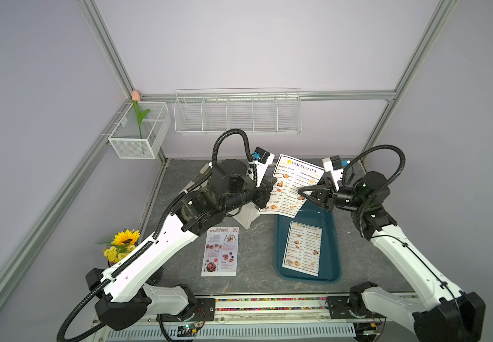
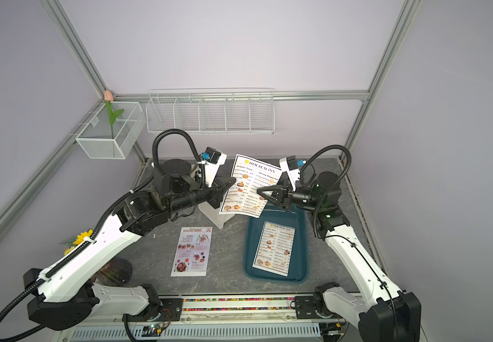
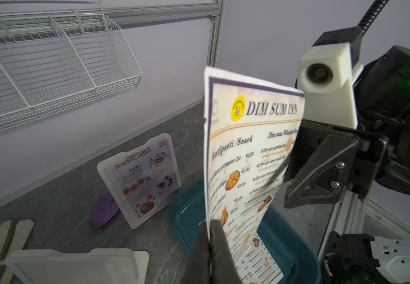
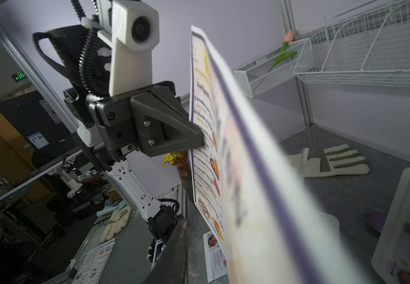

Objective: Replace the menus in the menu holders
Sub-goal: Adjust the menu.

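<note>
A white "DIM SUM INN" menu hangs upright above the table. My left gripper is shut on its edge. My right gripper straddles the opposite edge; one finger stands slightly off the sheet, the other is hidden. An empty white menu holder stands below the left gripper. A second holder farther back holds a "SPECIAL MENU". Another DIM SUM INN menu lies in the tray, and a SPECIAL MENU sheet lies flat on the table.
The dark teal tray sits under the right gripper. A pale glove and a purple disc lie near the back wall. A sunflower vase stands front left. White wire baskets hang on the wall.
</note>
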